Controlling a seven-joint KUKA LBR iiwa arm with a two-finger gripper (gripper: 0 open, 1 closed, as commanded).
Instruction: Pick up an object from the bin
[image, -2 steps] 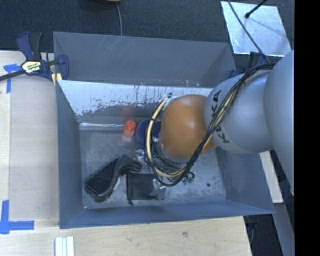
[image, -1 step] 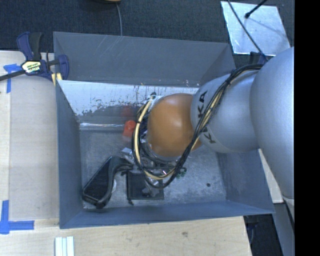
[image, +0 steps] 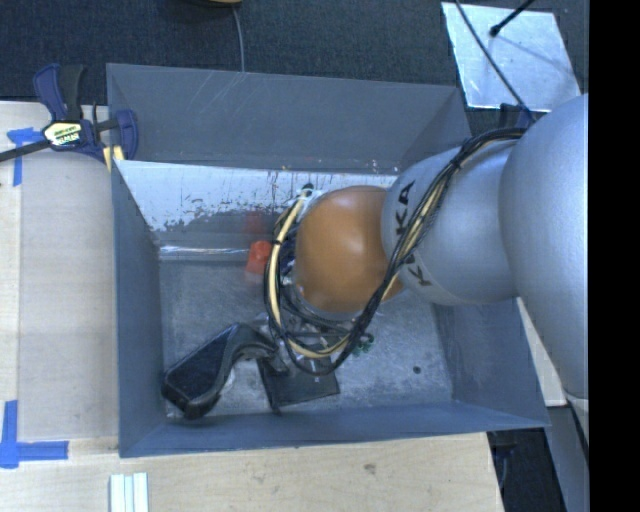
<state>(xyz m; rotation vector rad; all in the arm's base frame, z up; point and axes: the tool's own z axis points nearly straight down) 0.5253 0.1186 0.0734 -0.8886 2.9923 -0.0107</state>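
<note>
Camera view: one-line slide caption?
Arm reaches into the grey bin, pincer low at the front beside a black curved object; a small orange thing lies by the back wall.

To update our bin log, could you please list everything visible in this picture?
bin: one, grey metal, centre of the view
black curved object: one, black, front-left of the bin floor
dark flat piece: one, blackish, front middle, just below the gripper; contact unclear
small orange-red thing: one, by the back wall, partly hidden
arm: one, silver-grey, reaching in from the right
orange cover: one, on the wrist
cables: several, yellow and black, looped round the cover
gripper: one, dark, low over the front middle
</note>
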